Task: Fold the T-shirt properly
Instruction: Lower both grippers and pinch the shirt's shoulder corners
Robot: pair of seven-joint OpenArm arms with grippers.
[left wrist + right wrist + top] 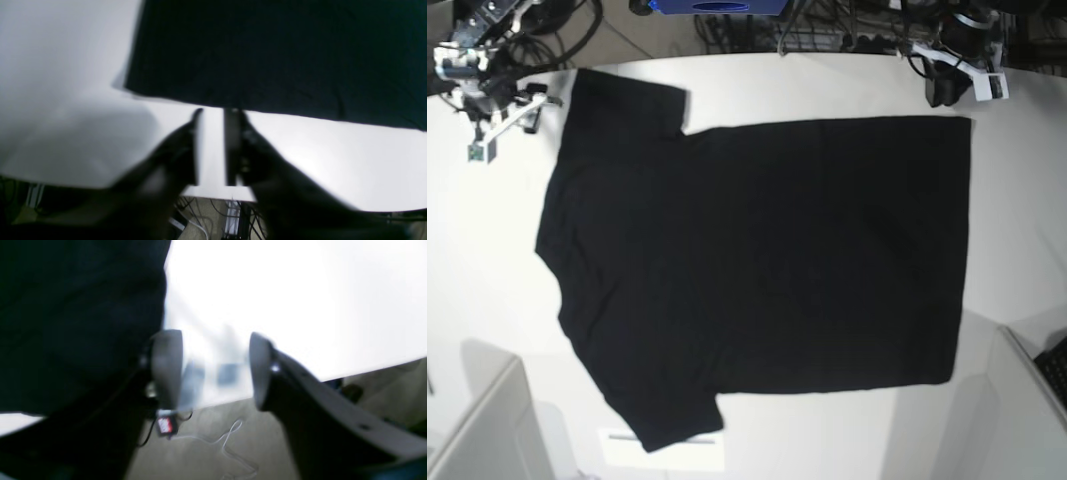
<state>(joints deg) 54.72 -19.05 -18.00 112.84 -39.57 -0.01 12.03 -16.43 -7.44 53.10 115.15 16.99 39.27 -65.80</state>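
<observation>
**Op:** Left gripper point(213, 146) first: from my wrist cam the jaws stand a narrow way apart, bare white table point(66, 83) showing between them, nothing held. Tips sit right at the T-shirt point(283, 56) edge, just off the cloth.

**Annotator:** Right one?

**Op:** Right gripper point(217, 370) is spread wide, pale pads clearly apart, nothing between them but blurred table point(300, 306). Black cloth point(73, 323) fills the frame beside one finger; touching or not, I cannot tell, too blurry.

**Annotator:** Shirt position?

**Op:** On the base view the T-shirt point(767, 260) lies spread flat across the table point(1017, 250), plain black side up, sleeves toward that view's left, hem toward its right. Both arms sit at the far edge: right gripper point(489, 112) beside the upper sleeve, left gripper point(947, 85) near the hem's far corner. Floor cables point(230, 440) show under the table edge.
</observation>
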